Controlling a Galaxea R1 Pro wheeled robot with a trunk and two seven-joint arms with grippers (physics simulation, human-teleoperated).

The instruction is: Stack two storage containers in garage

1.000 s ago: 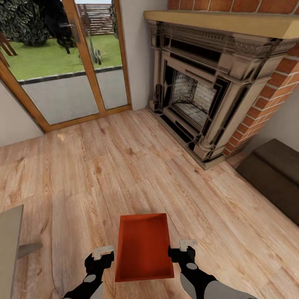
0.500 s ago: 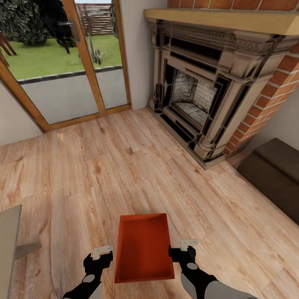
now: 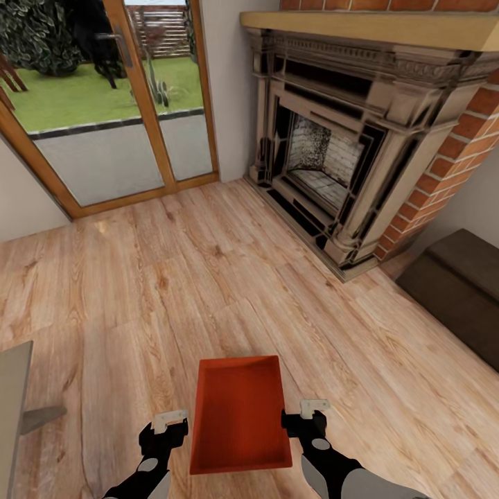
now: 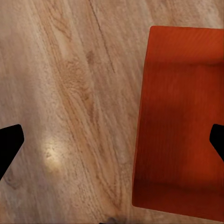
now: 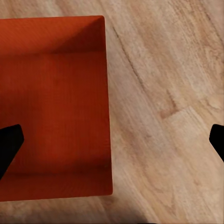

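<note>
- Head view: one orange-red storage container (image 3: 240, 414) sitting open side up on the light wood plank floor (image 3: 208, 291) of the living room, directly between the left pincer (image 3: 170, 421) and the right pincer (image 3: 314, 409).
- Each pincer poised astride a long wall, one fingertip over the bin's inside, the other over the floor; flanking like this looks meant for a two-armed squeeze-and-lift, since the bin seems too wide for one pincer.
- Ahead of both pincers, well beyond the bin: brick fireplace (image 3: 346, 138) and wood-framed glass doors (image 3: 118, 104). Dark low furniture (image 3: 457, 291) far off beyond the right pincer; a grey edge (image 3: 14, 416) out past the left one.
- Left wrist view: storage container (image 4: 179, 121) lying toward one fingertip (image 4: 217, 140), that dark tip overlapping the bin's inside; the other fingertip (image 4: 9, 144) over bare planks. Tips far apart, so spread wide, gripping nothing.
- Right wrist view: mirrored arrangement. Storage container (image 5: 56, 107) under one fingertip (image 5: 9, 144), the other (image 5: 217, 140) over floor; likewise spread wide and empty-handed.
- Straddling a wall with each pincer, possibly to pinch the rim, though wall contact hard to judge from these angles.
- Carrying step judged not yet begun; bin apparently resting on the floor, far from any garage.
</note>
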